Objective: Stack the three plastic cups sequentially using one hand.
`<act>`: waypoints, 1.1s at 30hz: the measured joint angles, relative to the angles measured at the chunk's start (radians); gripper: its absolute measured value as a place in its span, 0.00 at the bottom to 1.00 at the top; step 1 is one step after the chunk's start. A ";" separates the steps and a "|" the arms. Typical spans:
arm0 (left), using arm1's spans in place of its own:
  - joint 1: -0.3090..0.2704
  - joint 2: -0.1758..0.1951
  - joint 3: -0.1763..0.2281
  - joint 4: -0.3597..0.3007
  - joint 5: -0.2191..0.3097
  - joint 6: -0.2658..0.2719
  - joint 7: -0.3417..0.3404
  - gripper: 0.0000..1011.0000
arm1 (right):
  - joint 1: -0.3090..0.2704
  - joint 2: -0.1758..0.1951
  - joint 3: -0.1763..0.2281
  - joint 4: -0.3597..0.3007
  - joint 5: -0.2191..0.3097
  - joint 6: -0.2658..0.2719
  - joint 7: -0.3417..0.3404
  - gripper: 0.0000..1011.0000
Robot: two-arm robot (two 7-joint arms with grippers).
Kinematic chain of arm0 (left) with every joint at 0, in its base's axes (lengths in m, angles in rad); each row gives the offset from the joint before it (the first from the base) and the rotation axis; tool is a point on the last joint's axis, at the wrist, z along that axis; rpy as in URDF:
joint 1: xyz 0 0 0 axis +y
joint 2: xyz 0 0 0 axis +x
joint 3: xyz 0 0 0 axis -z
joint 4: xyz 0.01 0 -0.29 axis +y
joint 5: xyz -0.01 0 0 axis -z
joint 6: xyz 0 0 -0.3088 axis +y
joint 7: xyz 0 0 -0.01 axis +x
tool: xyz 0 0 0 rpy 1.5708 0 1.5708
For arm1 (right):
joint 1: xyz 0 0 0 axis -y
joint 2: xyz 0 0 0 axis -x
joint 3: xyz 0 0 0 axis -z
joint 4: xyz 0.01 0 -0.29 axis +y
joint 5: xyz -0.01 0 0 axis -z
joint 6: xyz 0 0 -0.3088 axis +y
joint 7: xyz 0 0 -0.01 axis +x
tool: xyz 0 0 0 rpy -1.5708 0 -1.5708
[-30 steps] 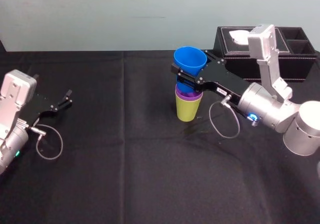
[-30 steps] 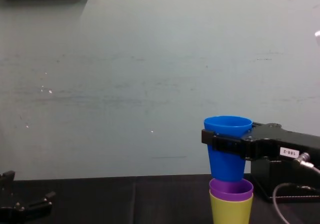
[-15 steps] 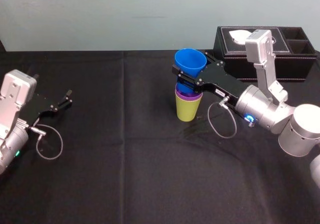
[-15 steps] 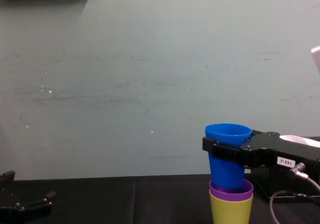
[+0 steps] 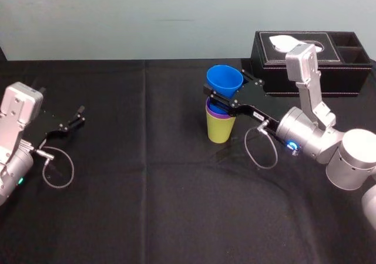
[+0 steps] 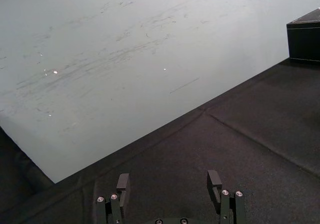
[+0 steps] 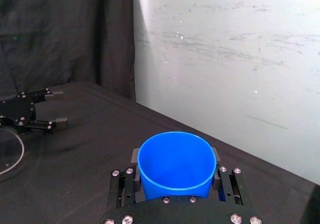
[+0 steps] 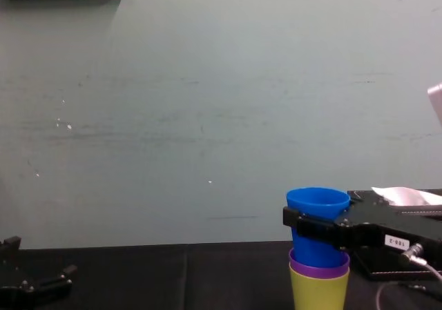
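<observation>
While the right gripper point(image 5: 220, 96) clamps the blue cup point(image 5: 224, 79) half-sunk in the purple cup point(image 5: 221, 114), a skewed release could tip it; the left gripper point(image 5: 79, 115) idles unclenched, far left.

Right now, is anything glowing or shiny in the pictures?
Head view: a blue light glows on the right arm, behind the right pincer gripping the blue cup; a green light glows by the parked left pincer, far left. Left wrist view: the wall has bright specks.
</observation>
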 joint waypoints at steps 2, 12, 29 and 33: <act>0.000 0.000 0.000 0.000 0.000 0.000 0.000 1.00 | 0.000 -0.002 0.000 0.006 -0.001 -0.001 0.001 0.75; 0.000 0.000 0.000 0.000 0.000 0.000 0.000 1.00 | 0.007 -0.014 -0.003 0.048 -0.016 -0.007 0.005 0.75; 0.000 0.000 0.000 0.000 0.000 0.000 0.000 1.00 | 0.004 -0.026 -0.002 0.068 -0.030 -0.007 0.004 0.74; 0.000 0.000 0.000 0.000 0.000 0.000 0.000 1.00 | 0.003 -0.026 -0.001 0.068 -0.031 -0.007 0.003 0.75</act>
